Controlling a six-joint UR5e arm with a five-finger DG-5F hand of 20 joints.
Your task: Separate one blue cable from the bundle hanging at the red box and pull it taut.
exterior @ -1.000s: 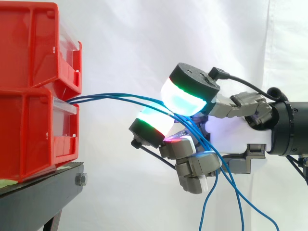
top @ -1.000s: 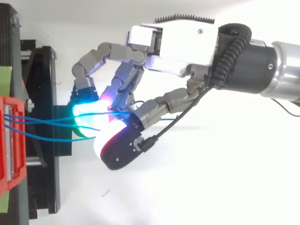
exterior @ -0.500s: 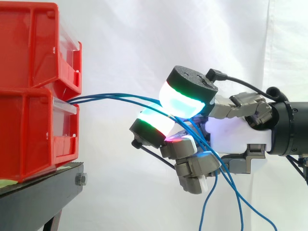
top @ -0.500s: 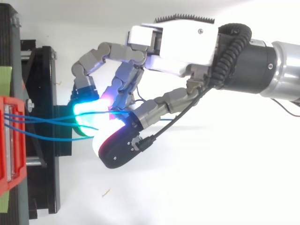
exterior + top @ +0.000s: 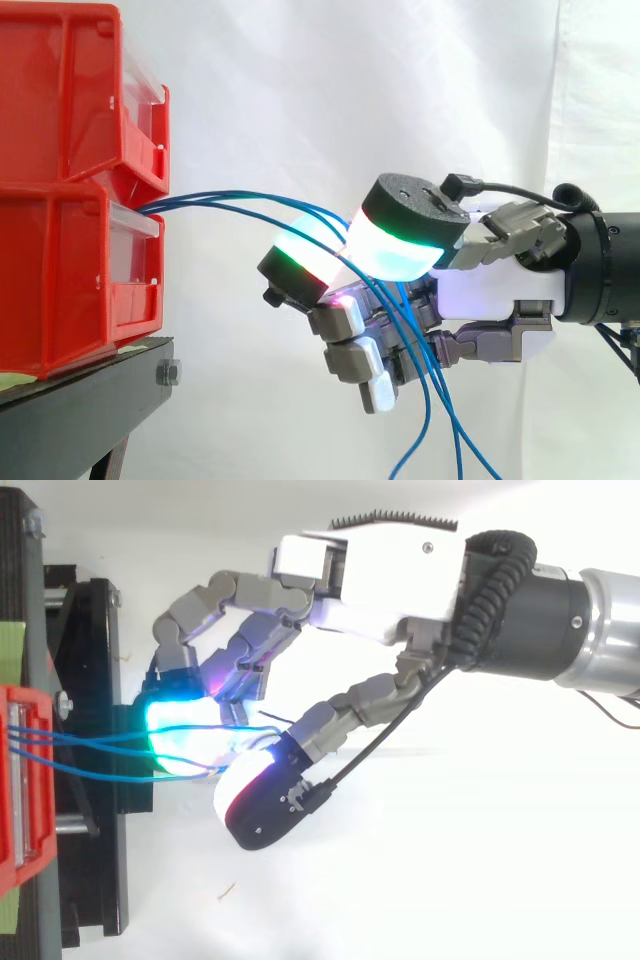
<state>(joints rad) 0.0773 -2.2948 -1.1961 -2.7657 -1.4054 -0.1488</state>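
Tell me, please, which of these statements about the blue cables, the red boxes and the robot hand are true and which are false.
1. The blue cables come out at the front of the red boxes, where the upper box meets the lower one. True.
2. The robot hand is clear of the cables, with its fingers straight. False: its fingers are curled round the blue cables, which pass between its glowing pads.
3. The red boxes stand on a black stand. True.
4. The blue cables end inside the robot hand. False: they run on through it and hang down below it.
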